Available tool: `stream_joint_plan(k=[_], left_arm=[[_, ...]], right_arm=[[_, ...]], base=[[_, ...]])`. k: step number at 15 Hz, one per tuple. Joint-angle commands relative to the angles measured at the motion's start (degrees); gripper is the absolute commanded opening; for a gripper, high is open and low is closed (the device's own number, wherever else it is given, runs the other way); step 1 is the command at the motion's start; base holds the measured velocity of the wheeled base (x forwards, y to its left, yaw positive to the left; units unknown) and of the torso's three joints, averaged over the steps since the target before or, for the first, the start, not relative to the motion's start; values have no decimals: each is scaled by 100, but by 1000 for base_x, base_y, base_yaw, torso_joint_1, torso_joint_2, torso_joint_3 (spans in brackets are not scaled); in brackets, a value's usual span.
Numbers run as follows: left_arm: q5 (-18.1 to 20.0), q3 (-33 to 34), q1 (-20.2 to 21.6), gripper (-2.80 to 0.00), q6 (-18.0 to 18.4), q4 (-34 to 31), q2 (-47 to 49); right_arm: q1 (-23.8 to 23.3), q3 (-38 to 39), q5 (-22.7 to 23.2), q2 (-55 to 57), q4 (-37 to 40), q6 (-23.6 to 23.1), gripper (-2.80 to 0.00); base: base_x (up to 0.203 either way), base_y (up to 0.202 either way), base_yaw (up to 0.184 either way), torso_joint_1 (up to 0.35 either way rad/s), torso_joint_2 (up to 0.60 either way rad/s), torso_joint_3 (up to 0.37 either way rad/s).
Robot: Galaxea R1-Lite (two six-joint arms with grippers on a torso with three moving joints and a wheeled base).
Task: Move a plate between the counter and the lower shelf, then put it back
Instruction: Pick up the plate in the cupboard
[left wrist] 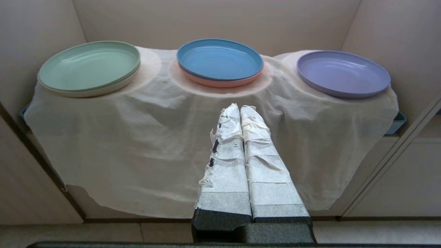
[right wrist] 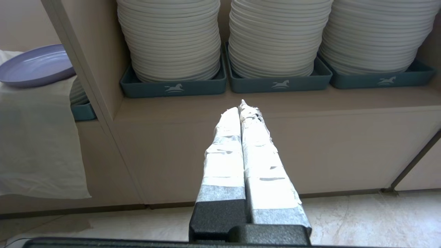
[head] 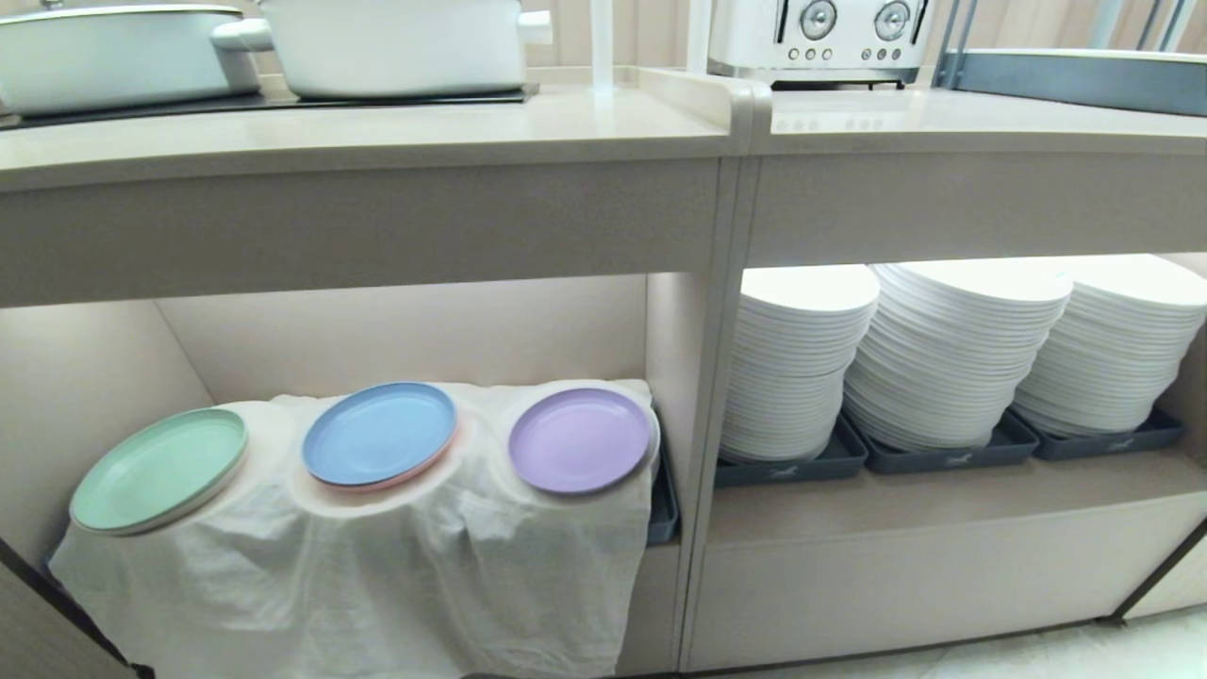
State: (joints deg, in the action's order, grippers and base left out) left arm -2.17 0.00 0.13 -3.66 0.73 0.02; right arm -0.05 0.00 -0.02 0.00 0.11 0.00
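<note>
surface point(head: 377, 132): long beige worktop running across the top of the head view, with white pots sitting on the black cooktop at the back. Front strip is looking bare, so that's probably where the plate is going. Thick front edge is overhanging the shelf opening, and I'm guessing a plate coming out and up could clip it.

lower shelf point(head: 415, 325): recessed bay under that surface, side walls closing in on both sides. Tight-ish slot to be reaching into.

white cloth point(head: 377, 566): draping over three round stacks and hanging down the front, all wrinkly. Biggest worry imo: a fingertip catching it would be dragging everything along.

lavender plate point(head: 579, 439): sitting on the rightmost draped stack, tilting toward the front, just beside the right wall. Low rim and flat, so a shallow pinch could be slipping off.

light blue plate point(head: 379, 434): middle stack, resting on a pinkish plate, near the lavender one. Could be getting bumped on approach.

mint green plate point(head: 158, 469): far left stack, well apart from the target.

left hand point(left wrist: 240, 107): hovering out front of the cloth, taped fingers pressing together, gripping nothing. It's needing to spread before any grab.

right hand point(right wrist: 240, 105): closed up too, carrying nothing, pointing at the white plate stacks point(right wrist: 172, 38) next door.
</note>
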Motion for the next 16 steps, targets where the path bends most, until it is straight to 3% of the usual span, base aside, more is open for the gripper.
stream_joint_plan(k=[1, 9, 16], left_arm=[[-3, 0, 4, -280, -12, 6, -2], [-3, 0, 4, -280, -12, 6, -2], [6, 0, 4, -280, -3, 6, -2]], right_arm=[[-2, 0, -5, 0, -2, 0, -280], [-3, 0, -5, 0, -2, 0, -280], [-1, 0, 2, 0, -2, 0, -280]], base=[[0, 0, 0, 0, 0, 0], [1, -164, 2, 2, 0, 2], [0, -13, 0, 0, 0, 0]])
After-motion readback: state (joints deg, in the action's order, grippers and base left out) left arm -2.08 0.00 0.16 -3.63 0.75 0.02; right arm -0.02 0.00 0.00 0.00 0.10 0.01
